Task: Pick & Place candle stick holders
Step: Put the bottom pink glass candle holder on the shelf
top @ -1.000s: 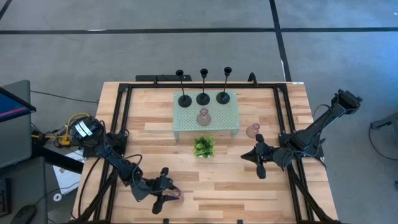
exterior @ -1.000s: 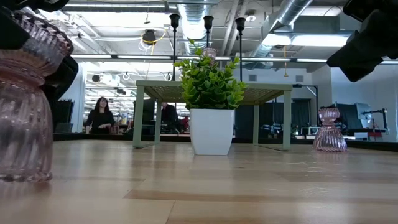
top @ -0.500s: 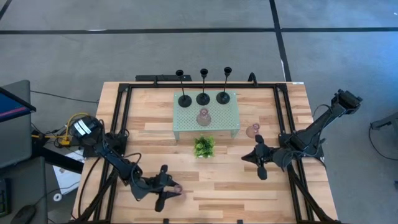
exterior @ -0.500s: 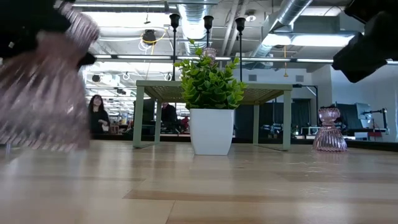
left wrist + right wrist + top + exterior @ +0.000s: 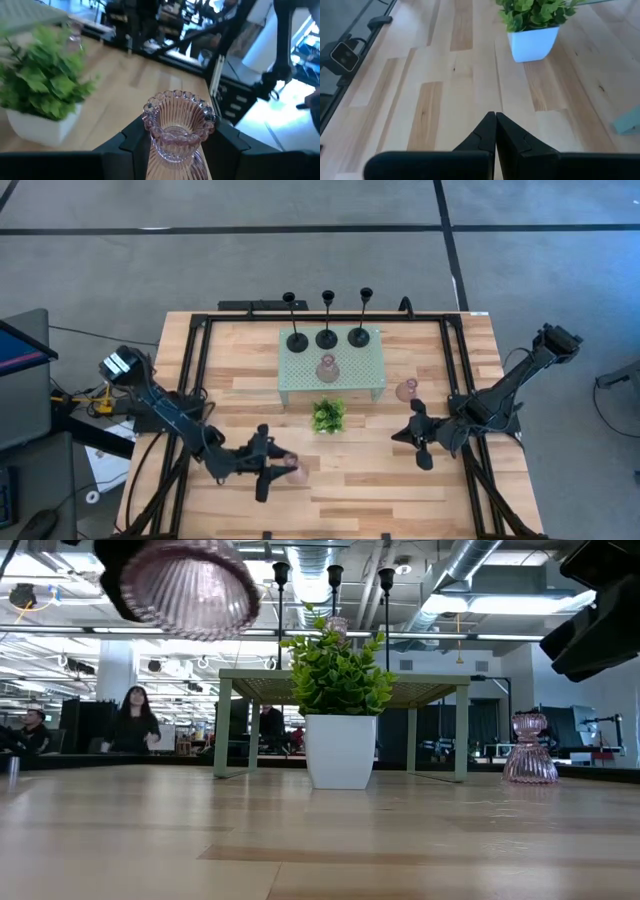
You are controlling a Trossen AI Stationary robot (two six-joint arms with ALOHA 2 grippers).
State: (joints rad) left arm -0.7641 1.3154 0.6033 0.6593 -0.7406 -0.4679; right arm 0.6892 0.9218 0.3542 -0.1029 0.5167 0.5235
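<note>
While the left gripper [image 5: 283, 467] hangs over the near left part of the table [image 5: 240, 370], its fingers [image 5: 226, 140] pinch a pink glass holder [image 5: 178, 125] by the waist, the beaded rim pointing up and back toward the wrist. The low view shows that holder clear of the wood, ribbed base toward the camera, so it is carried tilted and not resting on anything.

The right gripper [image 5: 495, 127] hovers over the right side of the table with its fingers pressed together and nothing between them; it appears to be waiting.

A second pink holder [image 5: 327, 369] stands on the green stand [image 5: 370, 370], in front of three black holders [image 5: 327, 338] in a row along the stand's far edge. A third pink holder [image 5: 406, 390] stands on the wood just beside the stand's right end. The plant [image 5: 327, 416] stands in front of the stand.

Judgement: the step in hand is the carry of the first pink holder, after pick-up and before placement. The next move likely calls for bringing it toward the stand, righting it so the base faces down, and passing the plant without brushing it.
</note>
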